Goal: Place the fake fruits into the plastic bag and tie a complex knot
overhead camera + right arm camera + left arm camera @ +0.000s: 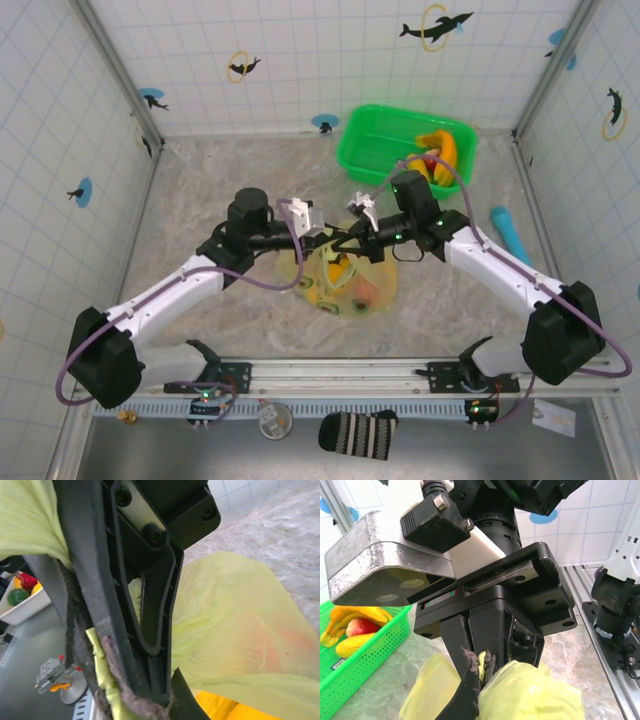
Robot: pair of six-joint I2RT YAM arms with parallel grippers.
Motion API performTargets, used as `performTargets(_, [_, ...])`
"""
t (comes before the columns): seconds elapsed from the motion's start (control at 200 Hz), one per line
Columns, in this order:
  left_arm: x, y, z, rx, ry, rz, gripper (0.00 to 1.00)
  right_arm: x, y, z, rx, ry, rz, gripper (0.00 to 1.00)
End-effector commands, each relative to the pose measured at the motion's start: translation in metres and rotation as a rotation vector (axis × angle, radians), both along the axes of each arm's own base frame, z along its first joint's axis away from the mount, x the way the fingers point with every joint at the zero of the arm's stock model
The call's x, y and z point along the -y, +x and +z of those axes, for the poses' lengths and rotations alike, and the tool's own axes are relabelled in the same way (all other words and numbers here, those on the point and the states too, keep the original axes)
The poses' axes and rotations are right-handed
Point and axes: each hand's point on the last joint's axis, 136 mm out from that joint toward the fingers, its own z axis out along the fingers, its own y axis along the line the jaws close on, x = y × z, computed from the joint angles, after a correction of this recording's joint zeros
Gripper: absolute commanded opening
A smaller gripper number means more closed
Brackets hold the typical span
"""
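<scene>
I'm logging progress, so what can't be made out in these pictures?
- The thin yellow-green plastic bag, tied or not: top view, the left gripper and right gripper cover its mouth.
- The glossy plastic toy fruits inside: top view, blurred by film, uncountable.
- Right gripper's fingers: right wrist view, ends cut off by bottom edge.

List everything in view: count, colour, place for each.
plastic bag: one, yellow-green, table centre, under both grippers
fake fruits: several, yellow and red, in the basket; more, orange-yellow, showing through the bag
basket: one, bright green, back of table, just right of centre
cylinder: one, cyan, lying right of the bag
striped cloth: one, black and white, near edge below the rail
left gripper: one, black, shut on a bag strip
right gripper: one, black, shut on a bag strip
</scene>
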Motion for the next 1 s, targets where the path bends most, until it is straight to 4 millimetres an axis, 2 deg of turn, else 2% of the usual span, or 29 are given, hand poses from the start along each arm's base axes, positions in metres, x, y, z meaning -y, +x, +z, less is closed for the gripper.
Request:
performTargets(0.0, [0.0,-0.012,0.016,0.043,-0.041,-0.035,0.0,0.001,0.014,0.013,0.113,-0.048,-0.075,0.0])
performTargets(0.25, [-0.005,-0.003,0.016,0.021,-0.036,0.049,0.0,0.032,0.055,0.015,0.496,-0.264,-0.448,0.0])
performTargets(0.46, [-0.008,0.001,0.013,-0.011,-0.034,0.094,0.0,0.046,0.07,0.032,0.748,-0.297,-0.668,0.0])
performTargets(0.535, [-0.009,0.002,0.012,-0.021,-0.033,0.112,0.0,0.047,0.072,0.033,0.798,-0.325,-0.681,0.03])
performTargets(0.626, [-0.014,0.008,0.016,-0.002,-0.038,0.164,0.0,0.04,0.064,0.025,0.825,-0.362,-0.578,0.05])
performTargets(0.756, [-0.019,0.016,0.036,0.008,-0.076,0.234,0.0,0.03,0.058,0.024,0.86,-0.342,-0.471,0.02])
performTargets(0.871, [-0.019,0.013,0.055,0.009,-0.117,0.266,0.0,0.023,0.068,0.036,0.853,-0.282,-0.449,0.01])
performTargets(0.996, [-0.018,0.012,0.069,-0.009,-0.147,0.301,0.0,0.01,0.079,0.052,0.9,-0.225,-0.416,0.05])
